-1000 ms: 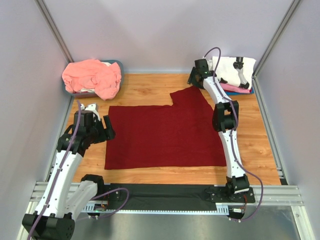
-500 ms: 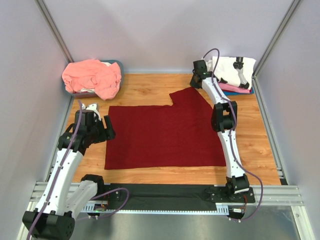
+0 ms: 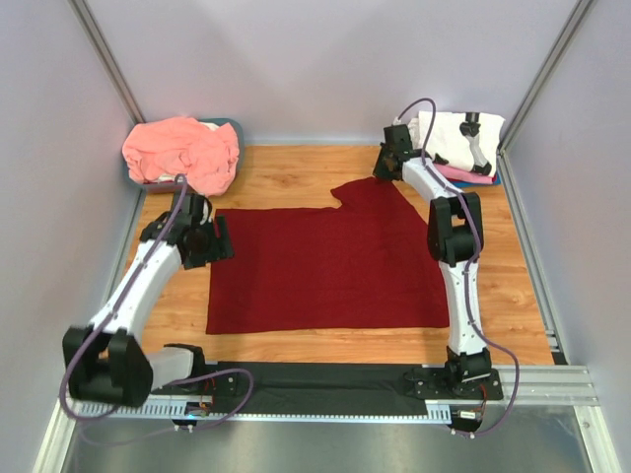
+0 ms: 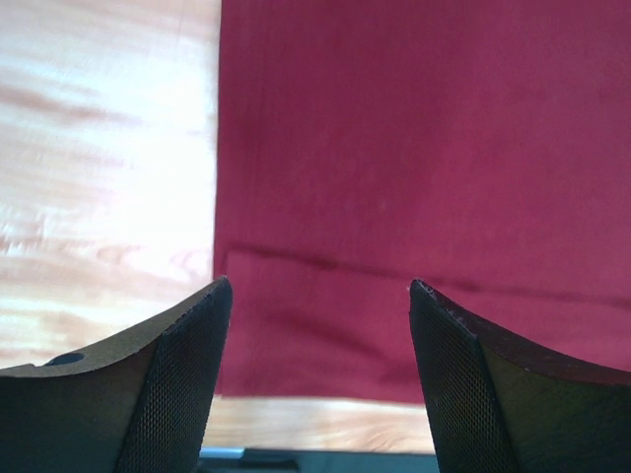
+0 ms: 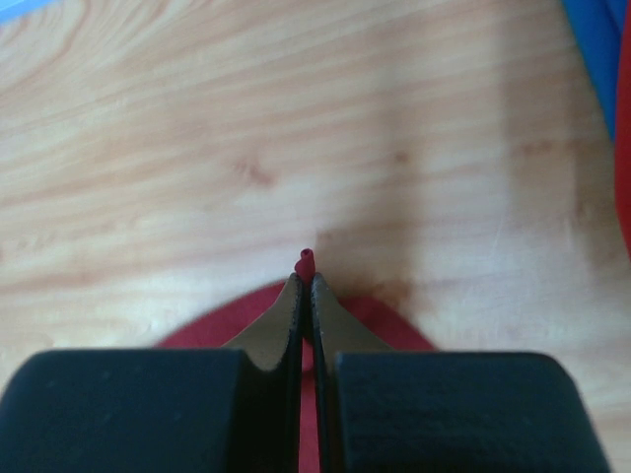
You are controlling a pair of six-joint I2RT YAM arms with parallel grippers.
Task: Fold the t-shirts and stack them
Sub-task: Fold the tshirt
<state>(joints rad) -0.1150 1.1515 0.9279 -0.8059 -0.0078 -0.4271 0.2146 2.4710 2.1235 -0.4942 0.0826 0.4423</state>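
In wrist view, right tool (image 5: 305,281) pinches red t-shirt (image 5: 390,333).

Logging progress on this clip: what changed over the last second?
The left end effector, open, moved toward the far end of the red shirt's left edge. The right end effector closed on the sleeve, barely shifting. Pink pile and folded stack unchanged.

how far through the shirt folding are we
Done: white printed shirt tops a folded stack, back right. In hand: dark red shirt lies spread, right pincer shut on its far corner, left pincer open over its edge. Left: folding it, plus the salmon-pink pile.
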